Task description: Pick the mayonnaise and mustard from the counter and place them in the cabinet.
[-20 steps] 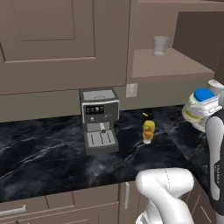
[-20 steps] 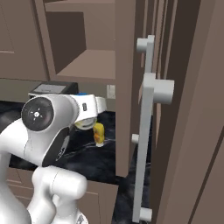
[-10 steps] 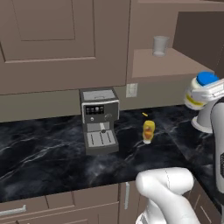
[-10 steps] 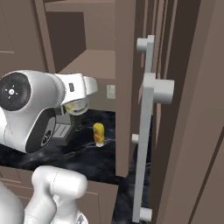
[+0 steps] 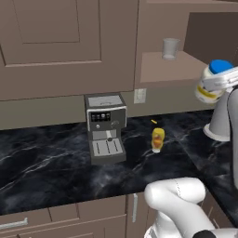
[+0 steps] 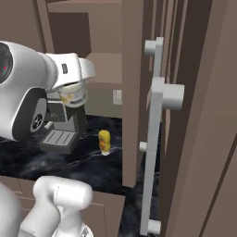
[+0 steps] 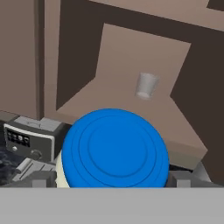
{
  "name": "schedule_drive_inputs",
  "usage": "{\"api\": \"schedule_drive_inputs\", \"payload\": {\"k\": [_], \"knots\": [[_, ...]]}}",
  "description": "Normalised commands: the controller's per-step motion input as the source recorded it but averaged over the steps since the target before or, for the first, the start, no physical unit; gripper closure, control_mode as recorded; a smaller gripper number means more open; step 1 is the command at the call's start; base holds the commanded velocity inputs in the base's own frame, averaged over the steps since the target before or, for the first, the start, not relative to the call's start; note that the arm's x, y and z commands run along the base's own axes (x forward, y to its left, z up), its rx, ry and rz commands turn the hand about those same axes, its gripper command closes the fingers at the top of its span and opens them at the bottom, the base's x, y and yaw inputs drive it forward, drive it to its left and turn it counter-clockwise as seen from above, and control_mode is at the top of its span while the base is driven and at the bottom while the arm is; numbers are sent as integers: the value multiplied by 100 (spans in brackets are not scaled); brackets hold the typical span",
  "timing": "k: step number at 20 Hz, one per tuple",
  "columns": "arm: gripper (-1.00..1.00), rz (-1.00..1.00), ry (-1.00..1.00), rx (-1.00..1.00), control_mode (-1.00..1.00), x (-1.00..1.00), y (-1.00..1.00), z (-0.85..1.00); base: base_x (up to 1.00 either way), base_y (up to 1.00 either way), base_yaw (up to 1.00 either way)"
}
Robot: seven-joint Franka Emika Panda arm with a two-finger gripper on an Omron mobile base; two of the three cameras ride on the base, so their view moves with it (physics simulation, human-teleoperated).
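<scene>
The gripper (image 5: 218,82) is carrying the mayonnaise (image 5: 213,86), its jaws spread wide around the jar's body and pinching it between them. In the left base view the jar is hanging in the air at the right edge of the scene, well above the counter (image 5: 56,167) and about level with the front edge of the cabinet (image 5: 162,69) shelf. Compared with a second ago, the jar is sitting higher and has risen nearly straight up; half a second ago it was still lower than now.

In the right base view the mayonnaise (image 6: 74,95) is showing beneath the gripper (image 6: 76,88), in front of the coffee machine; the arm's large joint has swung further left and up since the earlier pictures.

In the hand view the blue lid of the mayonnaise (image 7: 114,148) is facing the camera, with the tan shelf of the cabinet (image 7: 127,100) lying beyond it and a small grey cup (image 7: 145,85) standing toward the far part of that shelf.

The mustard (image 5: 157,139) is standing upright on the counter, right of the coffee machine (image 5: 105,128) and apart from it, unmoved across the pictures. A wall outlet (image 5: 139,95) is showing on the backsplash above it.
</scene>
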Motion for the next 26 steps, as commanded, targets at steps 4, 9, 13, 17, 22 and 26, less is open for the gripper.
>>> {"api": "schedule_drive_inputs", "payload": {"k": [4, 9, 13, 17, 22, 26], "knots": [[100, 0, -7, 0, -100, 2, 0, 5, 0, 0, 0], [100, 0, -12, 0, -100, 9, 0, 0, 0, 0, 0], [100, 0, -12, 0, -100, 31, 0, 0, 0, 0, 0], [100, 0, -8, 0, -100, 37, 0, 0, 0, 0, 0], [100, 0, 0, 0, -100, 37, 0, -1, 0, 0, 0], [100, 0, 0, 0, -100, 42, 0, -22, 0, 0, 0]]}}
